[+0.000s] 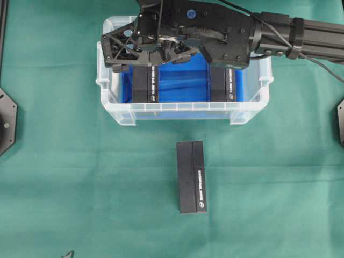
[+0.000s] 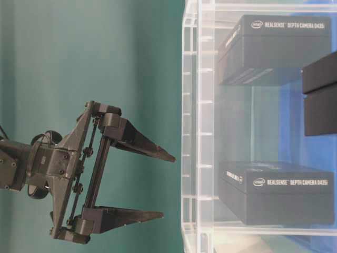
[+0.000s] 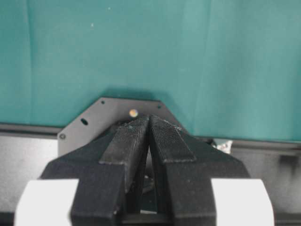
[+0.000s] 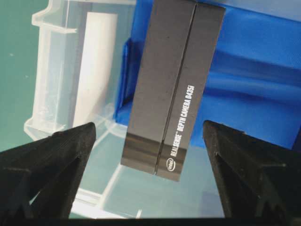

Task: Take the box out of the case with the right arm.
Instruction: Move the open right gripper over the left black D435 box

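Now, R gripper (image 4: 150, 155): jaws spread wide, poised over L box (image 4: 171, 89), nothing gripped.
Case (image 1: 183, 110): two boxes inside.
L gripper (image 3: 149, 141): fingers pressed together.

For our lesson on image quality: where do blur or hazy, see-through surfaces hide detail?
Table-level view: the case wall hazes the boxes behind it. Right wrist view: the right tool fingers are soft, the box lettering readable. Left wrist view: the left tool is slightly blurred.
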